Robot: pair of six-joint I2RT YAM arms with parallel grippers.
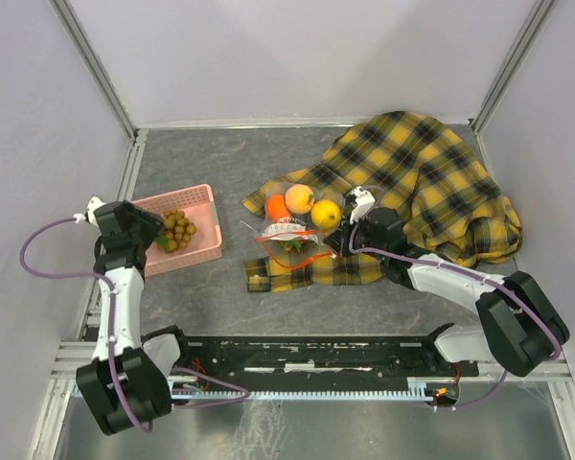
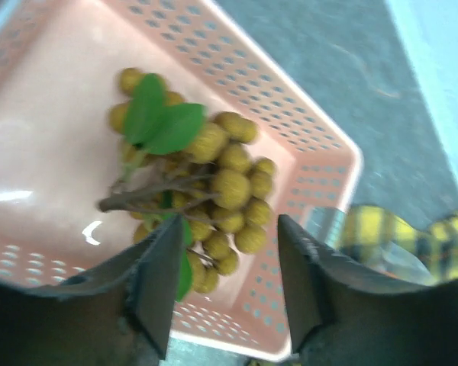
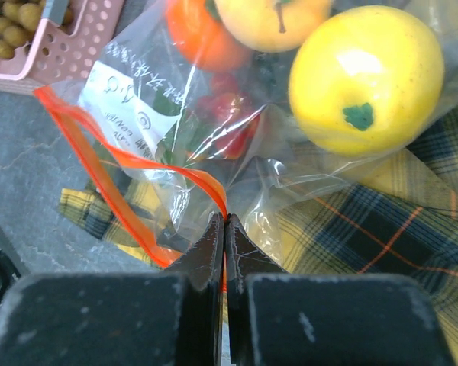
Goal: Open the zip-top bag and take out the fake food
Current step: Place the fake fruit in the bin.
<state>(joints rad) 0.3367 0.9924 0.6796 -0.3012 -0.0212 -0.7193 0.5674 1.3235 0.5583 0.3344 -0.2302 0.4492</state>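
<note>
The zip-top bag (image 1: 289, 230) lies on the plaid cloth, its red-orange zip strip (image 3: 99, 168) gaping apart. My right gripper (image 1: 345, 240) (image 3: 226, 219) is shut on that strip at the bag's near edge. Inside the bag are fake food pieces: a yellow fruit (image 3: 366, 76) (image 1: 326, 213), an orange one (image 3: 195, 34) and small red pieces (image 3: 233, 130). A tan grape bunch (image 1: 177, 230) (image 2: 221, 183) with green leaves lies in the pink basket (image 1: 206, 196). Over it hangs my left gripper (image 1: 151, 233) (image 2: 229, 223), open, its fingers straddling the bunch's lower grapes with nothing held.
The yellow-black plaid cloth (image 1: 431, 182) (image 3: 366, 229) is bunched at the right and spreads under the bag. The pink basket (image 2: 305, 130) stands at the left, near the side wall. Grey tabletop (image 1: 220, 163) lies between basket and bag.
</note>
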